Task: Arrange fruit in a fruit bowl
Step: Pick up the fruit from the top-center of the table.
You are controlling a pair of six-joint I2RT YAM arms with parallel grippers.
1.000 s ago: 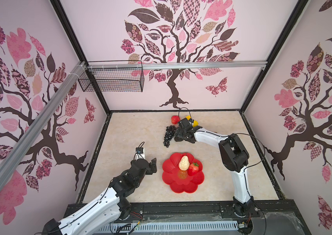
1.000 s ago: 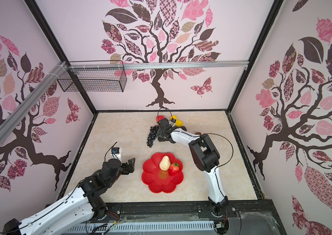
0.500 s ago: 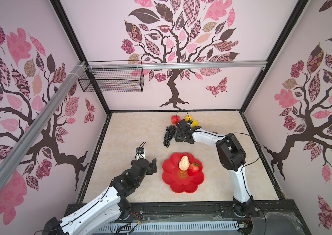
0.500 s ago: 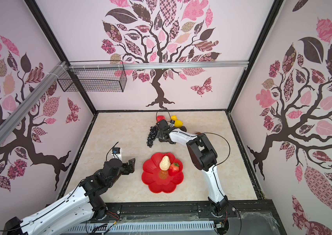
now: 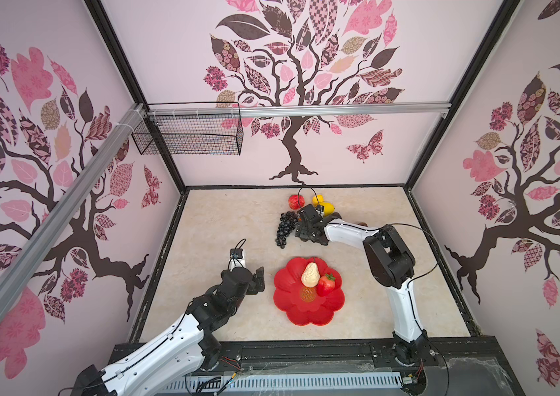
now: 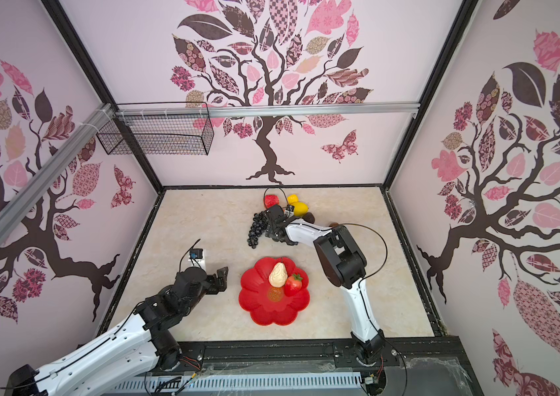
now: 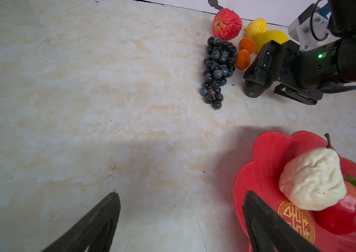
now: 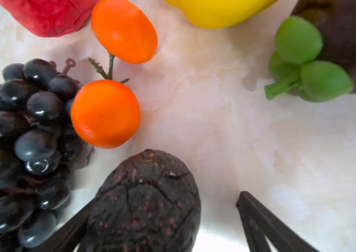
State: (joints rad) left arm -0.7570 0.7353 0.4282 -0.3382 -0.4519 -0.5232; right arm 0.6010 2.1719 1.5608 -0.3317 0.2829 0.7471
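Between the spread fingers of the right gripper [image 8: 165, 198] a dark avocado [image 8: 148, 174] is found lying on the table [image 5: 223, 223]. One finger [image 8: 72, 227] is set close against its flank, though contact cannot be told, and the other finger [image 8: 259, 220] is kept apart from it by a strip of bare table. The jaws are parted around the fruit, not clenched on it.

In both top views the avocado is hidden beneath that gripper. Reckoned from the gripper there, the black grape bunch [image 5: 284, 228] is placed at 9 o'clock, just beside it. The red apple [image 5: 296, 201] is placed at 12 o'clock and the yellow lemon [image 5: 327, 207] at 1 o'clock. Two small oranges [image 8: 105, 114], joined on one green stalk, are seen in the right wrist view between the grapes and the lemon. A dark round fruit with green leaves [image 8: 347, 48] is seen beyond the free finger.

At 6 o'clock from this cluster, well apart from it, the red fruit bowl [image 5: 306, 317] is set flat on the table. Two fruits are held in it – a cream pear [image 5: 310, 275] and a smooth red fruit with a green leafy top, touching each other. They lie just past the gold emblem [image 5: 308, 294] toward 12 o'clock.

At 9 o'clock of the bowl, near its rim, the left gripper [image 7: 180, 194] is held above the table. Its jaws are opened wide and nothing is grasped.

A black wire basket [image 5: 189, 133] is hung high at 11 o'clock.
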